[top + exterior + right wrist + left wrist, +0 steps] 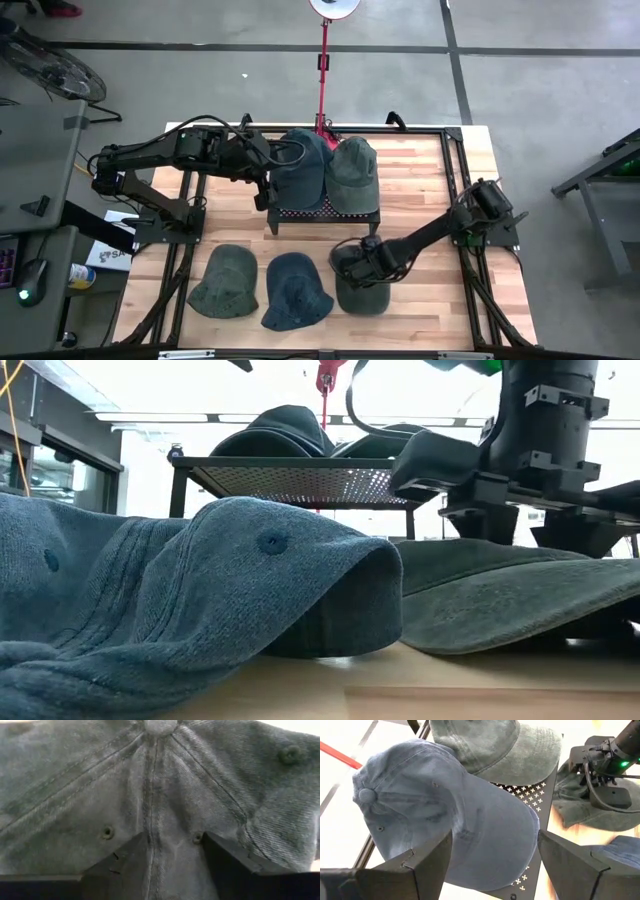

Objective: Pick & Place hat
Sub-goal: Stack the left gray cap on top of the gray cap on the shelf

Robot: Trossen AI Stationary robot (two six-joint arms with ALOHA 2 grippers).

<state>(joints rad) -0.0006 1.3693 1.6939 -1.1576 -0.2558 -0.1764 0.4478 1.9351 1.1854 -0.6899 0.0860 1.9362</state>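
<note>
Green hat [160,795] on the table, crown seam between spread right fingers [125,860].

This looks like a robotics lab or workshop set up inside a large industrial hall. The floor [250,40] is bare grey concrete crossed by dark taped lines. In the middle stands a wooden table [425,310] edged with a black metal frame, a purpose-built test bench carrying two dark robot arms. A red pole [324,70] rises behind it with a round white lamp [334,6] on top. Beside the bench sits a grey desk [40,250] with a computer mouse [30,285] and papers. A round fan [60,70] rests on the floor nearby. The low view shows big bright windows [140,480] beyond.
</note>
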